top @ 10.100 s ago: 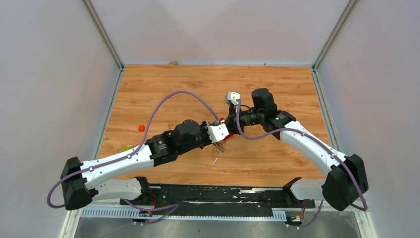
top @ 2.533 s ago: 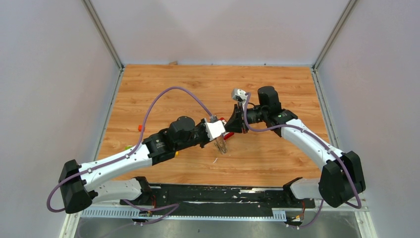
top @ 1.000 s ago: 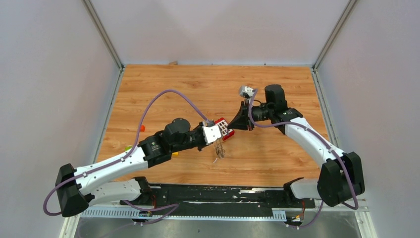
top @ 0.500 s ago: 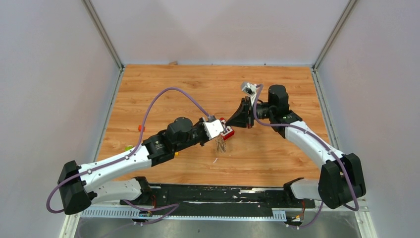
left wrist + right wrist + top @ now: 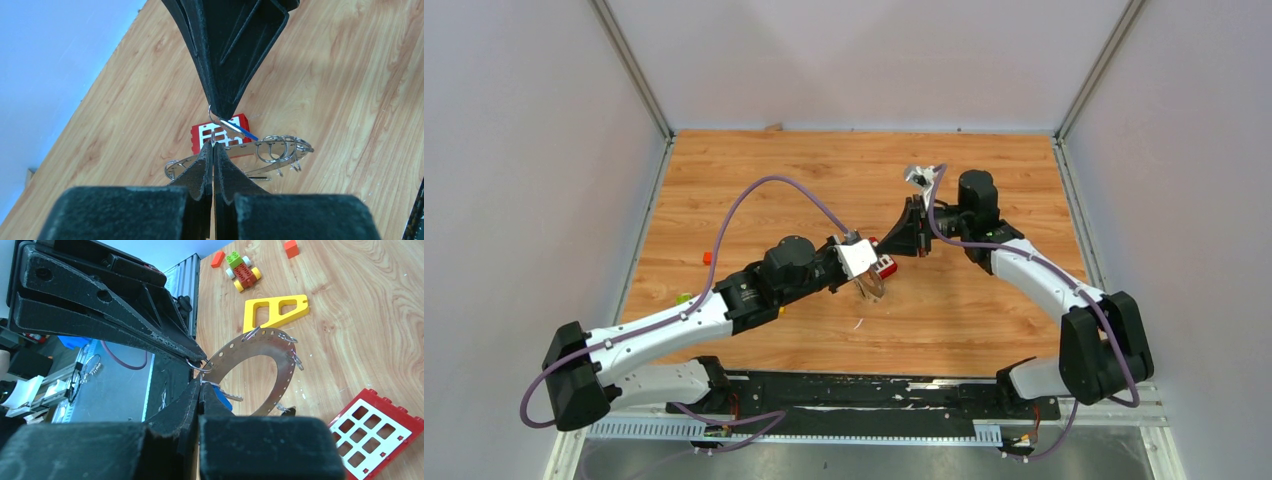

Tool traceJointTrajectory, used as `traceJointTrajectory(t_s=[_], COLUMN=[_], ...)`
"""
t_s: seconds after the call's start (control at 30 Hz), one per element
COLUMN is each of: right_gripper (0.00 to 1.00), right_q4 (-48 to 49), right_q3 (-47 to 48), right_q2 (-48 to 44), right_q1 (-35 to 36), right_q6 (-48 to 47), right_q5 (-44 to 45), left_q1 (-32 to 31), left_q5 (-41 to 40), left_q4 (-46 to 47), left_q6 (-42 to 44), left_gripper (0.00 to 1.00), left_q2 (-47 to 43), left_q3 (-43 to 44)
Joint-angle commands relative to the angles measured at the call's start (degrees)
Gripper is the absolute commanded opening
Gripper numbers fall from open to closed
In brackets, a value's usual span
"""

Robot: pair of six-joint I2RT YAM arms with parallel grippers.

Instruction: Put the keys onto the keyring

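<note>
Right wrist view gives the clearest reading: the large flat grey metal keyring [image 5: 265, 340], a hole-punched band carrying a few small wire loops along its rim, is held up off the wooden table [image 5: 350, 340]. The left gripper [image 5: 197, 357] clamps it at its near edge, jaws pressed together on the metal. The right gripper [image 5: 200, 387] is likewise clenched, pinching the tiny blue-headed key [image 5: 224, 401] with a silvery blade, which pokes out beside its tips. The two sets of fingertips nearly touch, and a small wire split ring [image 5: 196, 366] sits right between them at the band's edge. Whether that loop already passes through a hole I cannot tell; my judgement is that the blue-headed key is at the point of threading, not yet hanging free. The black-headed key shows at the band's lower rim. From the left wrist the band appears edge-on, with the red block with white squares [image 5: 200, 134] on the table beyond it.
</note>
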Motion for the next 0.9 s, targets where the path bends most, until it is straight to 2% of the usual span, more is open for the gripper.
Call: traceJointTrajectory(t_s=[0.0, 0.87], right_gripper=[0.00, 0.00], right_q4=[2.9, -0.8], right_q3=[0.1, 2.1], right_q2=[0.7, 2.5], right_q1=[0.7, 1.5], right_q6=[1.6, -1.2], right_q5=[-1.9, -2.4], left_q1=[-0.2, -0.1], left_q5=[-0.5, 4.9], left_q4=[4.4, 3.2], left_q6=[-0.4, 0.0], left_gripper=[0.00, 0.00], left_q2=[-0.2, -1.4], left_q3=[1.6, 0.9])
